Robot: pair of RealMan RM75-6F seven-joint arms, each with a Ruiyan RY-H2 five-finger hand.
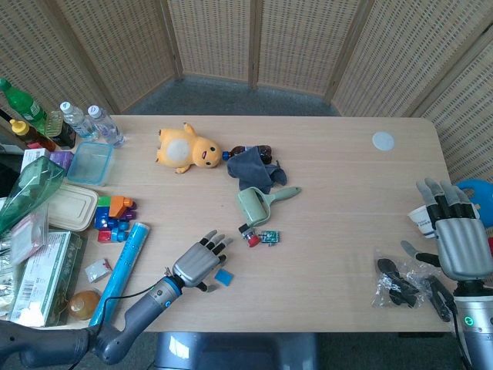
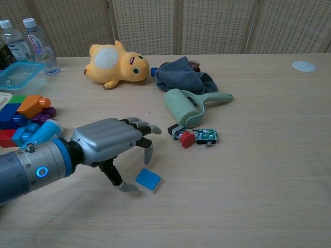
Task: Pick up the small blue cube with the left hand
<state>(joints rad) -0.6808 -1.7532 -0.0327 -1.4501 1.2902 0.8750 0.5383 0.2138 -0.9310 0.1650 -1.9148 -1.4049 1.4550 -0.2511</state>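
Observation:
The small blue cube [image 1: 223, 277] [image 2: 148, 180] lies flat on the wooden table near its front edge. My left hand [image 1: 199, 264] [image 2: 111, 144] hovers just left of the cube, fingers spread and arched, holding nothing. Its thumb tip rests on the table close to the cube's left side; whether it touches the cube I cannot tell. My right hand [image 1: 457, 239] stays at the far right edge of the table, fingers extended, empty; the chest view does not show it.
A green lint roller [image 1: 257, 205], a red-capped small part [image 2: 185, 138] and a green circuit piece [image 2: 206, 136] lie behind the cube. A yellow plush [image 1: 184, 149], grey cloth [image 1: 252, 168], coloured blocks [image 1: 114, 216], a blue tube [image 1: 121, 263] and a black bagged item [image 1: 398, 281] are also on the table.

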